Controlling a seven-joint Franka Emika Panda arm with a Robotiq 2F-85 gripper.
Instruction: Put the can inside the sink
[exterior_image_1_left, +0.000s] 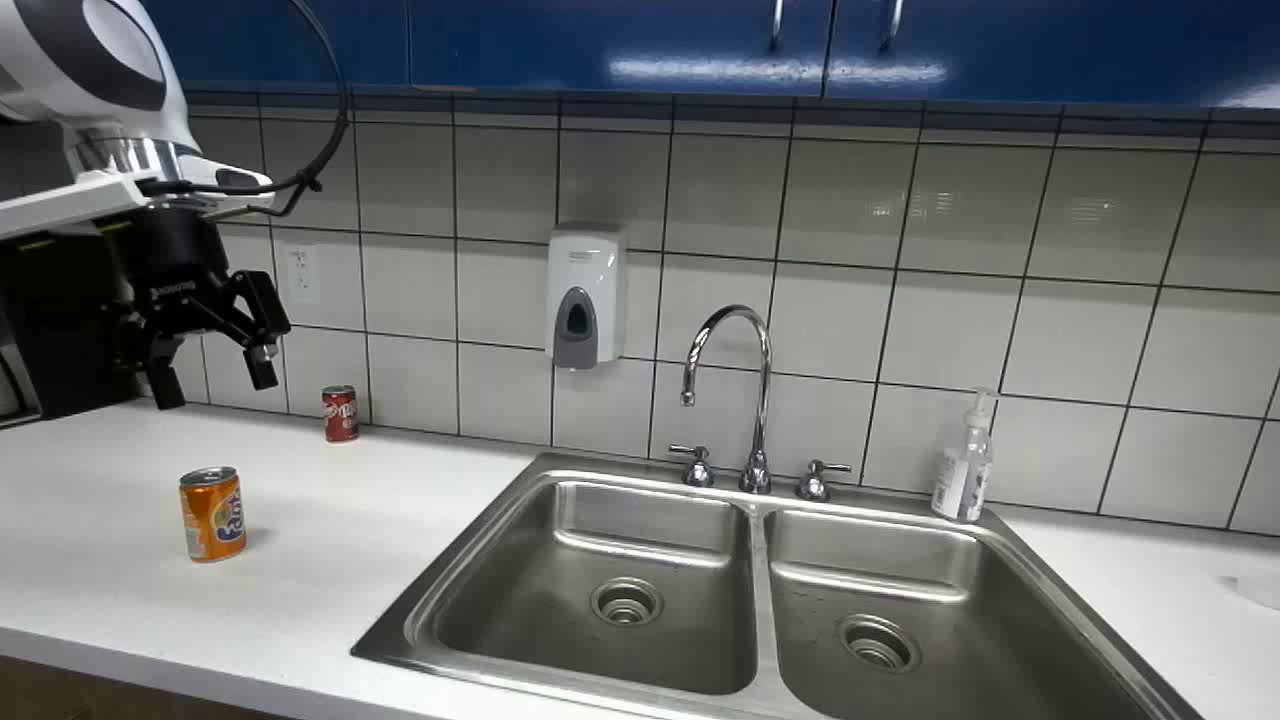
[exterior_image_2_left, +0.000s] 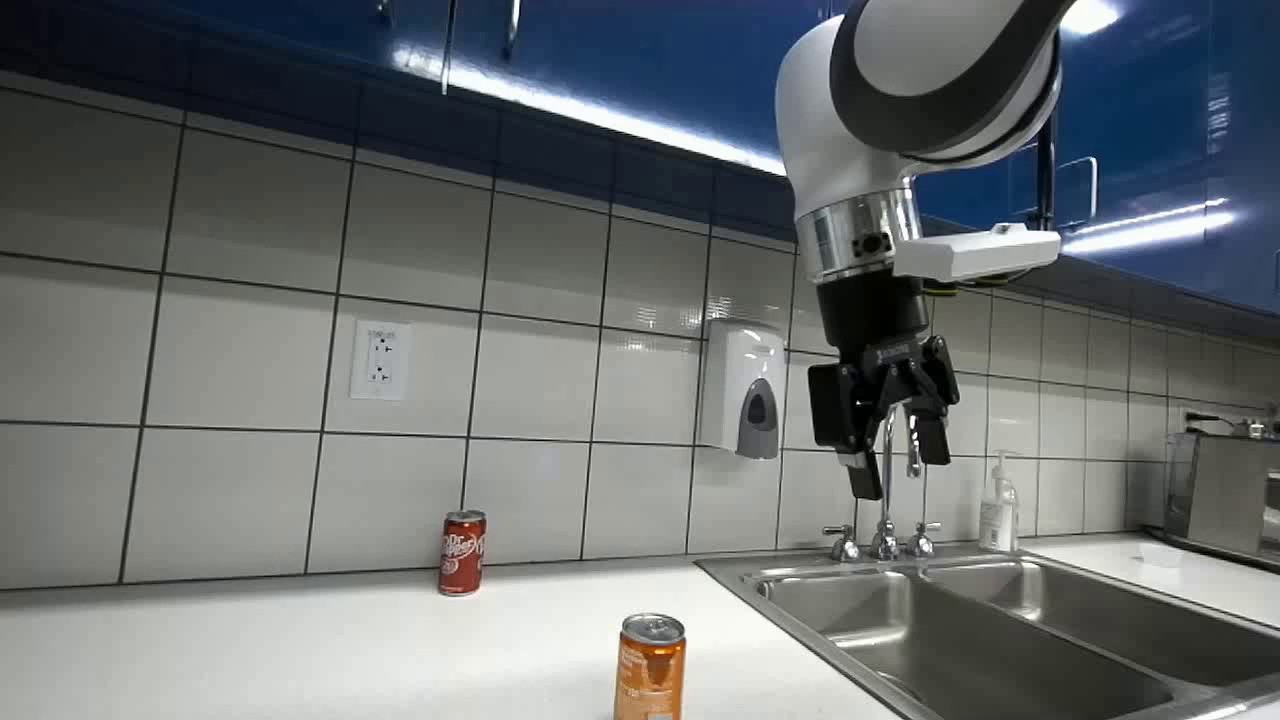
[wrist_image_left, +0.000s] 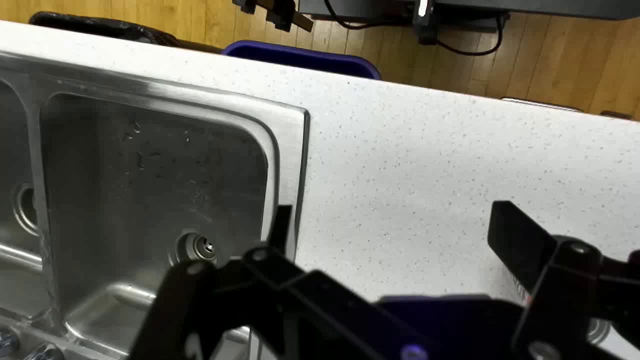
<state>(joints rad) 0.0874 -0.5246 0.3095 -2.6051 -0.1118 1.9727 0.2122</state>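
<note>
The orange can (exterior_image_1_left: 213, 515) stands upright on the white counter, left of the sink, and shows in an exterior view (exterior_image_2_left: 650, 670) cut by the lower edge. The steel double-basin sink (exterior_image_1_left: 762, 600) also shows in an exterior view (exterior_image_2_left: 812, 632) and at the left of the wrist view (wrist_image_left: 292, 150). My gripper (exterior_image_1_left: 218, 382) is open and empty, well above the counter; it also shows in an exterior view (exterior_image_2_left: 900, 465). In the wrist view, its fingers (wrist_image_left: 392, 215) spread over bare counter beside the sink's edge. A silvery can rim shows behind the right finger; which can, I cannot tell.
A dark red can (exterior_image_1_left: 341, 415) stands near the tiled wall, also in an exterior view (exterior_image_2_left: 462, 553). The chrome gooseneck faucet (exterior_image_1_left: 762, 400) rises behind the sink. A pump bottle (exterior_image_1_left: 965, 465) stands at its back right corner. A soap dispenser (exterior_image_1_left: 585, 295) hangs on the wall.
</note>
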